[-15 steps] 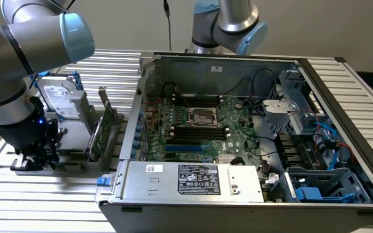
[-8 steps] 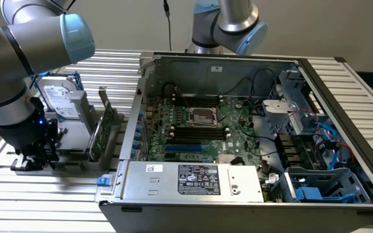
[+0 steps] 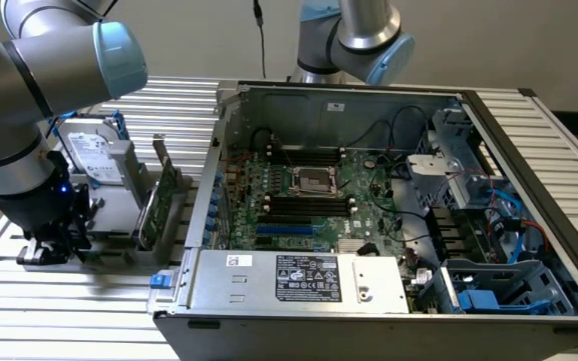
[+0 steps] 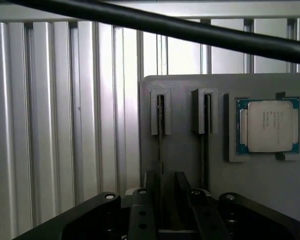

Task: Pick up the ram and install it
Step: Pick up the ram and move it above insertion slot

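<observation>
Exterior view: arm bent low at exterior view's left, pincer (image 3: 50, 247) down over grey holder (image 3: 118, 256) on slatted desk (image 3: 68, 316), near hard drive (image 3: 93, 154) and wide green card (image 3: 159, 199). Open computer case (image 3: 530, 173) alongside.

Wrist view: pincer (image 4: 166, 184) part open, gripping nothing. Thin dark edge standing in holder slot, just ahead of fingers, is probably ram (image 4: 160, 120) seen edge-on. Processor chip (image 4: 267, 125) lies beside.

Judgement: ram light, stiff, thin, fragile. Grip flat faces mid-length near top edge, gently, off contacts.
</observation>
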Tool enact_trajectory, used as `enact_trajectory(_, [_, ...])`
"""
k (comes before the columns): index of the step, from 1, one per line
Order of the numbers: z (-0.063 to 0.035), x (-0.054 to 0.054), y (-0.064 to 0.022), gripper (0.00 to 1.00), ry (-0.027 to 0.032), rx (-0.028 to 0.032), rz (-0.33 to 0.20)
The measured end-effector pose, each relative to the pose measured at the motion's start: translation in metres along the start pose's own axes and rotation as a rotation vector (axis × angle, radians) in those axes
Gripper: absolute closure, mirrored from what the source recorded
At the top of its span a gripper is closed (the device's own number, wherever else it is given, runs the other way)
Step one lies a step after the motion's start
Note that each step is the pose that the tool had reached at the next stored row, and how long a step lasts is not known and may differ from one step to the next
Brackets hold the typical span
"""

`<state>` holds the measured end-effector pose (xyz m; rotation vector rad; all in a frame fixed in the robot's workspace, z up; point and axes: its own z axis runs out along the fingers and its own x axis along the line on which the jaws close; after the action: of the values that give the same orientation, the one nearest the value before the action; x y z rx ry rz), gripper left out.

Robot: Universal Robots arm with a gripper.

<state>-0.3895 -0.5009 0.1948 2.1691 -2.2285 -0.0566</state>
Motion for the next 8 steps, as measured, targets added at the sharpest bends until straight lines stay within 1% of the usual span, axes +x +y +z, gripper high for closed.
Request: enact_trajectory(8, [0.0000, 0.0000, -0.0007, 0.69, 0.0016, 0.0001, -0.037])
